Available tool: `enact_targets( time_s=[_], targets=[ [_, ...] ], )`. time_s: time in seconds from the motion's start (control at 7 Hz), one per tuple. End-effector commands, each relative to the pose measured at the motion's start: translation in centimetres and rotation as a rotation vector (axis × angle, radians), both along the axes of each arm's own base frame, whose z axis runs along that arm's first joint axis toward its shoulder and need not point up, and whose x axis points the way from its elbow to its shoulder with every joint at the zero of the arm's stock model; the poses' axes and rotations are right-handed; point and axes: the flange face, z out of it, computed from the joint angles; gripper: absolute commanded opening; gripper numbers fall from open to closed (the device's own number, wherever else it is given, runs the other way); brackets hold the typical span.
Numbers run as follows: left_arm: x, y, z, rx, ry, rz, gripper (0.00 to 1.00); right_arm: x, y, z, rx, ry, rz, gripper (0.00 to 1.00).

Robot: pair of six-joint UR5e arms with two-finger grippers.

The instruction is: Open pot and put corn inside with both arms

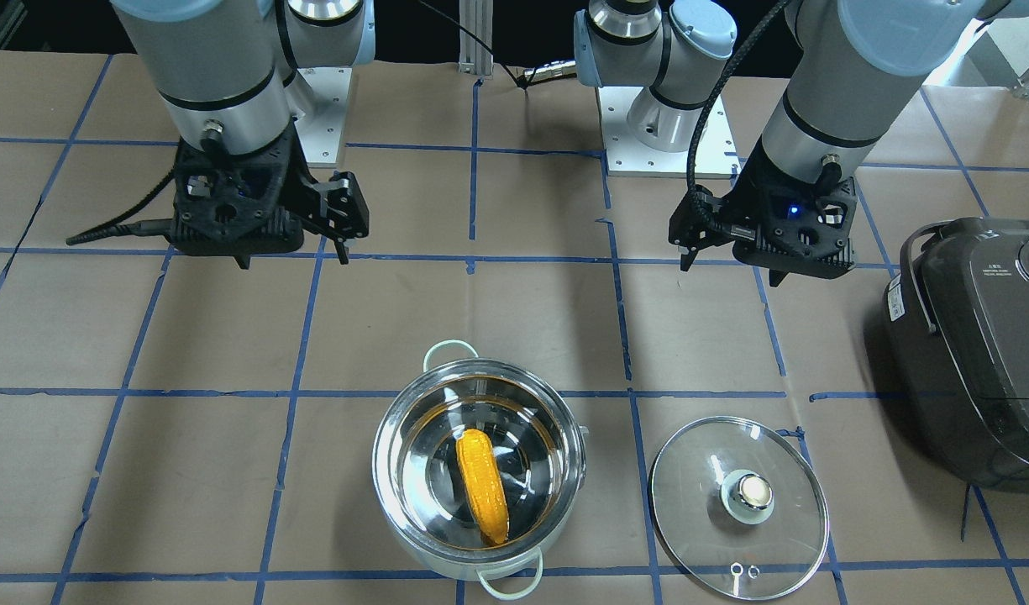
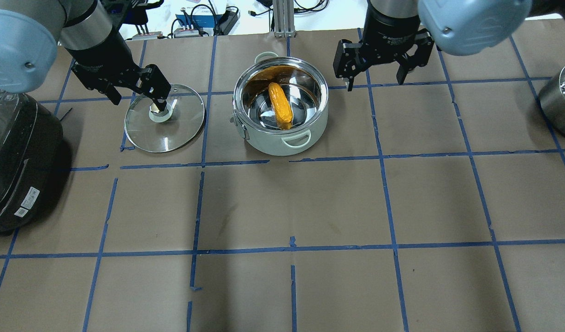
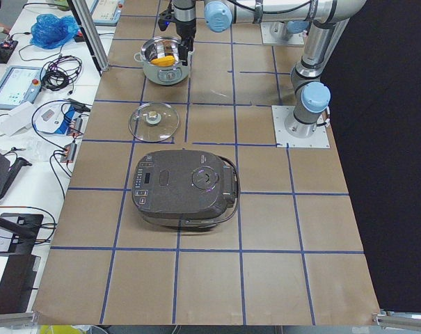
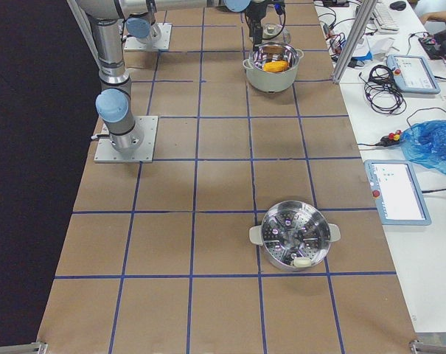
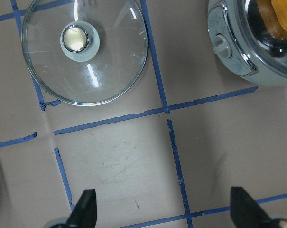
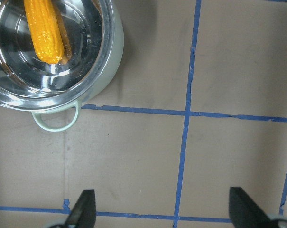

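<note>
**Pot** [image 2: 265,141]: round, polished steel inside, pale green outer wall, two pale loop handles. Lower centre of the front-facing view, uncovered and upright.

**Corn** [image 1: 483,485]: yellow-orange, ridged kernels, tapered. Lies flat on the pot's floor.

**Lid** [image 1: 690,521]: clear glass disc with a metal rim. Its shiny domed knob [image 1: 750,493] sits on a pale collar. Flat on the table just right of the pot, not touching it.

**Left gripper** [image 1: 730,262]: black, blue light lit. Upper right of that view, fingers spread wide, holding nothing.

**Right gripper** [image 1: 293,259]: black. Upper left, fingers likewise spread wide and empty.

**Rice cooker** [image 1: 976,353]: dark grey-brown, rounded. Right edge, with white stickers whose print is too small to read.

**Steamer pot** [image 4: 295,236]: steel with a perforated insert, in the right-side view.

**Table** [image 1: 228,336]: brown paper with a blue tape grid.
</note>
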Motion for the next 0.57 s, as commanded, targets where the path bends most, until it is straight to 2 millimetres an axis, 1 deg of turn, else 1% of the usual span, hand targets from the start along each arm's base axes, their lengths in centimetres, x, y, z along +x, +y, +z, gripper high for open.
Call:
enact_targets(
  time_s=[0.0, 0.14, 0.29, 0.43],
  targets=[
    [0.1, 0.1, 0.5, -0.010, -0.001, 0.018, 1.00, -1.5, 1.3, 0.0, 0.005, -0.005, -0.018, 1.00],
    [0.2, 0.1, 0.7, -0.015, -0.002, 0.049, 1.00, -2.4, 1.0, 0.8, -0.011, -0.012, -0.036, 1.00],
    [0.2, 0.1, 0.6, -0.013, -0.002, 0.082, 1.00, -3.0, 0.7, 1.1, -0.018, -0.006, -0.041, 1.00],
    [0.2, 0.1, 0.6, -0.013, -0.002, 0.078, 1.00, -3.3, 0.7, 0.8, -0.012, -0.009, -0.049, 1.00]
  ],
)
